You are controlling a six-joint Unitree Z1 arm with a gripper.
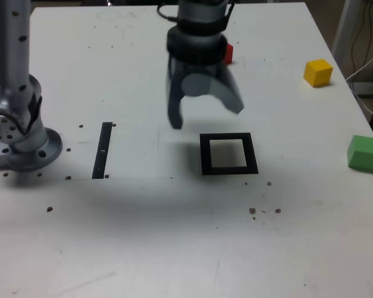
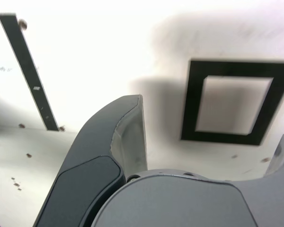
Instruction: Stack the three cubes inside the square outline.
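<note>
Exterior view: black strip (image 1: 102, 151) seen at centre-left, red cube (image 1: 228, 54) partly hidden behind wide-open, empty claw (image 1: 206, 118), yellow cube (image 1: 318, 72) and green cube (image 1: 363, 153) placed right, square outline (image 1: 229, 171) set just lower right of claw.

red cube (image 1: 228, 54): partly hidden behind the tool, exterior view | gripper (image 1: 206, 118): blurred, exterior view | gripper: one finger beside the square outline (image 2: 194, 101) cut off by the wrist view's edge

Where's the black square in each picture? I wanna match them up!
Exterior view: the black square outline is near the middle, a bit right, on the table.
Wrist view: it's the big black square shape beyond the gripper.
Shared landmark: the thin black strip.
</note>
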